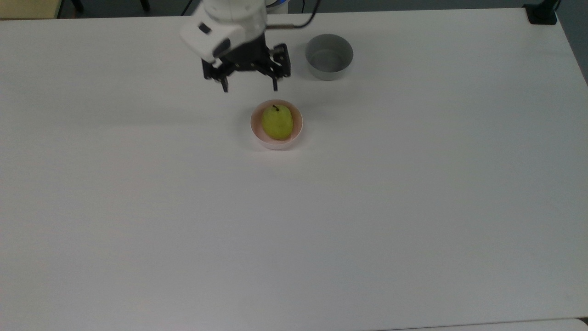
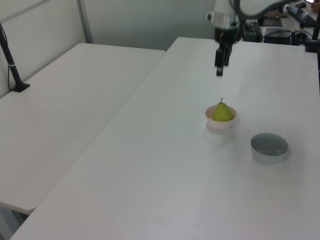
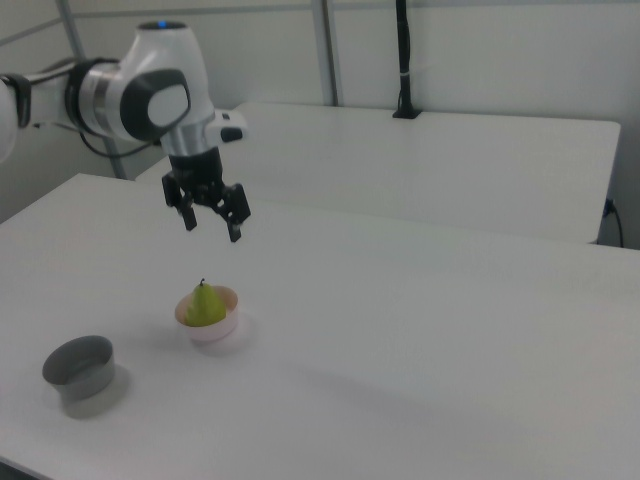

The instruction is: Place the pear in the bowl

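The yellow-green pear (image 1: 277, 122) (image 2: 222, 112) (image 3: 206, 303) rests inside the pale pink bowl (image 1: 256, 134) (image 2: 219, 124) (image 3: 213, 329), stem pointing up. My gripper (image 1: 250, 87) (image 2: 219, 70) (image 3: 212, 226) hangs open and empty well above the table, clear of the bowl. In the top view it lies up and to the left of the bowl; in the right view it hovers above the pear with a wide gap between them.
A grey round bowl (image 1: 329, 57) (image 2: 269, 147) (image 3: 80, 373) stands empty close to the pink one, at the top view's upper right of it. A second white table (image 2: 65, 105) (image 3: 450, 150) adjoins this one. The white tabletop (image 1: 294, 220) stretches wide around the bowls.
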`<action>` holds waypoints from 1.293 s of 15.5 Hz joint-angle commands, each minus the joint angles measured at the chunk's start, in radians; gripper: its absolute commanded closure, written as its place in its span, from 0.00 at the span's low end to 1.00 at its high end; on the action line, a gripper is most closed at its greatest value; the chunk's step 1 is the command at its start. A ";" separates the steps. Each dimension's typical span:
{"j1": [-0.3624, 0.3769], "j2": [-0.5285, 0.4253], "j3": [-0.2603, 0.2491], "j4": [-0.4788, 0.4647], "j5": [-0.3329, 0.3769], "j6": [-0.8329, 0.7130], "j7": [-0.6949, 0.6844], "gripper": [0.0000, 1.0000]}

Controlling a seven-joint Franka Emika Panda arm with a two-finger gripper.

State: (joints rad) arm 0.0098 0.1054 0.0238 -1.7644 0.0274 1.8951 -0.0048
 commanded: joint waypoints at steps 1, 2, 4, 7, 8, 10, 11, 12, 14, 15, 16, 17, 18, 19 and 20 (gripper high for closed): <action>-0.053 -0.096 0.002 0.040 -0.008 -0.109 0.051 0.00; -0.069 -0.117 0.002 0.042 -0.006 -0.132 0.054 0.00; -0.094 -0.162 0.004 0.042 -0.006 -0.163 0.052 0.00; -0.116 -0.184 0.002 0.062 -0.011 -0.228 0.040 0.00; -0.120 -0.190 -0.004 0.063 -0.012 -0.228 0.022 0.00; -0.123 -0.185 -0.010 0.065 -0.015 -0.215 -0.059 0.00; -0.123 -0.178 -0.010 0.072 -0.017 -0.208 -0.098 0.00; -0.122 -0.165 -0.010 0.089 -0.015 -0.200 -0.118 0.00; -0.122 -0.144 -0.011 0.100 -0.012 -0.197 -0.119 0.00; -0.122 -0.142 -0.011 0.102 -0.012 -0.197 -0.123 0.00; -0.122 -0.142 -0.011 0.105 -0.008 -0.195 -0.113 0.00; -0.122 -0.141 -0.010 0.114 -0.008 -0.197 -0.107 0.00; -0.120 -0.141 -0.010 0.115 -0.008 -0.197 -0.107 0.00; -0.120 -0.141 -0.010 0.115 -0.011 -0.197 -0.107 0.00; -0.120 -0.141 -0.011 0.115 -0.012 -0.197 -0.109 0.00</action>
